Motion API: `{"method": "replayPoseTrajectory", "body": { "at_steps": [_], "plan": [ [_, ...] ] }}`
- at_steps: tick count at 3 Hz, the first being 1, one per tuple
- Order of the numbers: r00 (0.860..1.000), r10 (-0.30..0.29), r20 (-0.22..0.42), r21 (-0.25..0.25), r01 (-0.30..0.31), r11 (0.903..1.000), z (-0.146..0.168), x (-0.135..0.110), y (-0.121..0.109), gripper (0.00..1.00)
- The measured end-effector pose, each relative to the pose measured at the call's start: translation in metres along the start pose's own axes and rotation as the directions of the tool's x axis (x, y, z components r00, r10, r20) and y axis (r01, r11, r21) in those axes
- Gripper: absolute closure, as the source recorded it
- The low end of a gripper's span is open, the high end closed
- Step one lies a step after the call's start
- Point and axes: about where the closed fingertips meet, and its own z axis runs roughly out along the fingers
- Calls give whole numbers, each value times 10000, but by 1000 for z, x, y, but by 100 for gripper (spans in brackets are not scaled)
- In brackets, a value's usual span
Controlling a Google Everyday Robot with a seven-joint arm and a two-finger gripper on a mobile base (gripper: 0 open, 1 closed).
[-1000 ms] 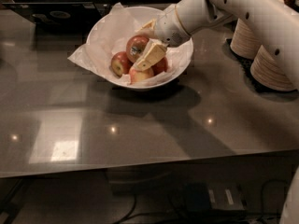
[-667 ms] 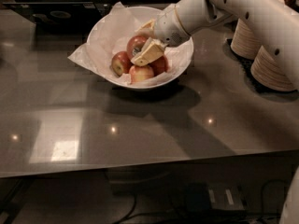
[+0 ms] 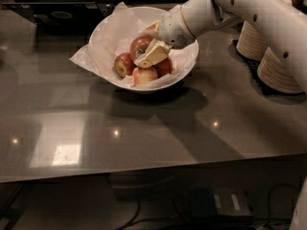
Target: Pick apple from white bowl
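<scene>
The white bowl (image 3: pixel 144 87), lined with crinkled white paper, stands at the back middle of the dark table. My gripper (image 3: pixel 144 47) reaches into it from the right. It is shut on the apple (image 3: pixel 138 44), a large dull red one. One beige finger (image 3: pixel 152 54) lies across the apple's front and the other sits behind it. The apple rests among three smaller red-yellow apples (image 3: pixel 123 63) that lie in the bowl.
Stacks of beige paper plates (image 3: pixel 282 69) stand at the right on a dark mat, close under my white arm (image 3: pixel 249 6). A dark tray (image 3: pixel 53 13) lies at the back left. The table's front edge (image 3: pixel 144 169) runs along the bottom.
My gripper has closed on the apple, which still rests among the other apples.
</scene>
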Motion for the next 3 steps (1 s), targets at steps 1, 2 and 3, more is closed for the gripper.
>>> {"method": "replayPoseTrajectory", "body": {
  "at_steps": [1,2,3],
  "plan": [
    [9996,117,255,52,-118,9999,0,2,1,100],
    [9996,117,258,53,-118,9999,-2,0,0,100],
    [9963,72,855,310,-99,9995,-21,-6,-1,100]
  ]
}}
